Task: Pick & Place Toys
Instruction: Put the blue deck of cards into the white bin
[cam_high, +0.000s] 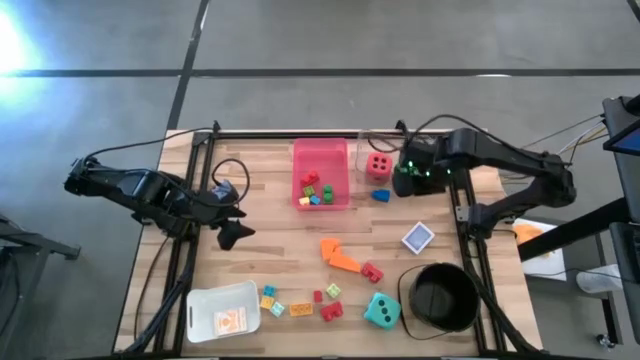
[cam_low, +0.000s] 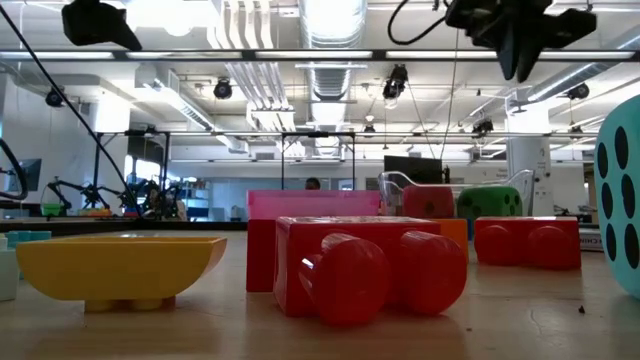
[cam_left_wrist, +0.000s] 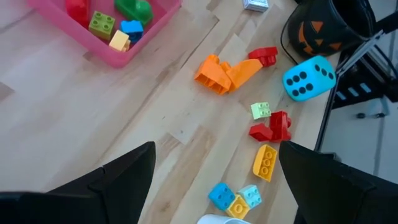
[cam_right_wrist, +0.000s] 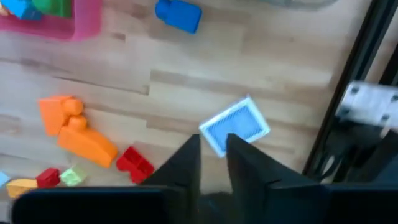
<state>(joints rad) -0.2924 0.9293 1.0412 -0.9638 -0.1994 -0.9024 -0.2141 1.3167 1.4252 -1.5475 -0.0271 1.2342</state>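
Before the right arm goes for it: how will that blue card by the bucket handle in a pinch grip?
The blue card lies flat on the wood table, so probably no edge to pinch from above. It looks thin, likely light and bendy, so it may slide if nudged. It won't roll.

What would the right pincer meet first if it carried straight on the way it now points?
Probably the blue card: in the wrist view it lies just past the right pincer, whose fingers stand only slightly apart. Depth is hard to judge, so bare table may come first.
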